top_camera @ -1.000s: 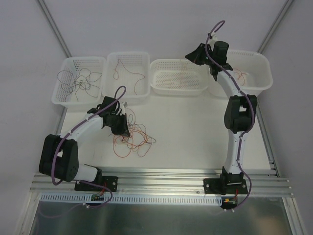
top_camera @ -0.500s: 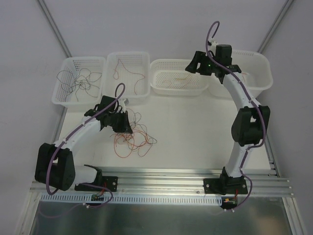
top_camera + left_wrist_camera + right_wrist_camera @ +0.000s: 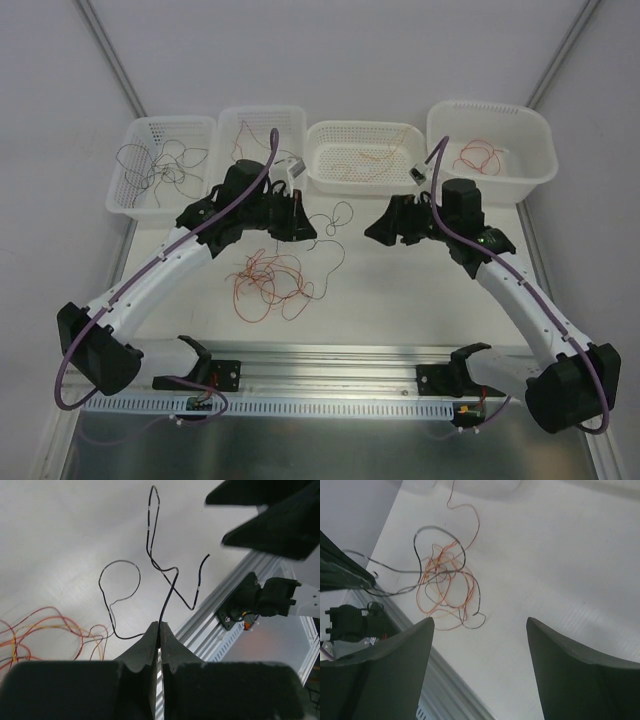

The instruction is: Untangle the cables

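A tangle of red and orange-yellow cables (image 3: 265,285) lies on the white table in front of the left arm. It also shows as the tangle (image 3: 445,587) and the tangle's edge (image 3: 35,632) in the wrist views. My left gripper (image 3: 303,228) is raised and shut on a dark grey cable (image 3: 167,587). That cable loops in the air (image 3: 337,214) and trails back down to the tangle. My right gripper (image 3: 380,233) hangs open and holds nothing, just right of the dark loop. Its fingers (image 3: 410,647) stand wide apart over bare table.
Four white baskets stand along the back. The leftmost basket (image 3: 128,190) holds dark grey cables, the second basket (image 3: 295,150) dark red ones, the third basket (image 3: 318,172) orange-yellow ones and the right basket (image 3: 535,165) a bright red one. An aluminium rail (image 3: 330,365) runs along the near edge.
My left gripper has risen and moved back and to the right, drawing the dark grey cable out of the tangle. My right arm has swung from the far right baskets to mid-table, its jaws now open.
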`<move>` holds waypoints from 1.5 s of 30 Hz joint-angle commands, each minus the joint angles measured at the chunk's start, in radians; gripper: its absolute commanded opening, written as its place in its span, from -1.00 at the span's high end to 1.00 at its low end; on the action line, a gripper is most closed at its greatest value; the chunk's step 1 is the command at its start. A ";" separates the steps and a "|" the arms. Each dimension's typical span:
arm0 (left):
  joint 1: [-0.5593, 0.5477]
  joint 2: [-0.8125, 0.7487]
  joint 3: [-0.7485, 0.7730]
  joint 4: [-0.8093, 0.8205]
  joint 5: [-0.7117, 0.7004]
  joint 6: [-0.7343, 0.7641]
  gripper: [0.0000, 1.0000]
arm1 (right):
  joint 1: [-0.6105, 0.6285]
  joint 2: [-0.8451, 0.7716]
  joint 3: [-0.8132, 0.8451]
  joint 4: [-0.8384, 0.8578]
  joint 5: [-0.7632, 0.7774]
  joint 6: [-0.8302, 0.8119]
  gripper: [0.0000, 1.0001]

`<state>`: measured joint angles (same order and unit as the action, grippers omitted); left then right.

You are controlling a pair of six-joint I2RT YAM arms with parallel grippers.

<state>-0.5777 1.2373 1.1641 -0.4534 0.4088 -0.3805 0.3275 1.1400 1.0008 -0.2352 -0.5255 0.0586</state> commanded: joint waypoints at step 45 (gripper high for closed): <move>-0.047 0.027 -0.277 0.002 -0.326 -0.176 -0.75 | 0.539 0.518 -0.024 0.160 0.714 0.503 0.01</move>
<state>-0.6220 1.2438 0.8909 -0.4709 0.0990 -0.5083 0.8616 1.6180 0.9287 -0.0437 0.0879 0.4908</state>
